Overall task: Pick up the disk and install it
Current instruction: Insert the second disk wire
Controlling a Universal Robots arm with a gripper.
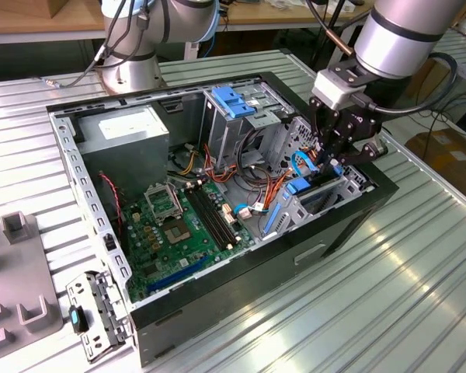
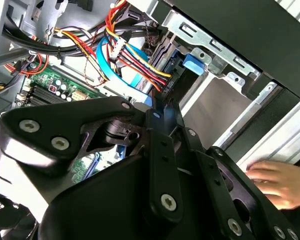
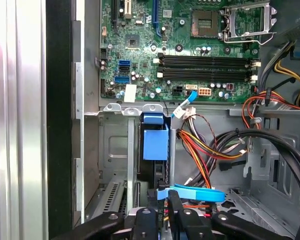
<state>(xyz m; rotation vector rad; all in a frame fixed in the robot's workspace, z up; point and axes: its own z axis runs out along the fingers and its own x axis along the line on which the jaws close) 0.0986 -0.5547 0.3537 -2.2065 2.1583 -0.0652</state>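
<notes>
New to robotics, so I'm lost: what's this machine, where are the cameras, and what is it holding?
This is a robot arm with an end effector. The exterior view, from off the arm, shows an open computer case on a metal table. Both wrist views ride on the arm, looking into the case at the motherboard and cables. The end effector sits at the drive cage, by what looks like the disk with its blue rail; whether it grips it, I cannot tell. A person's hand shows nearby.
</notes>
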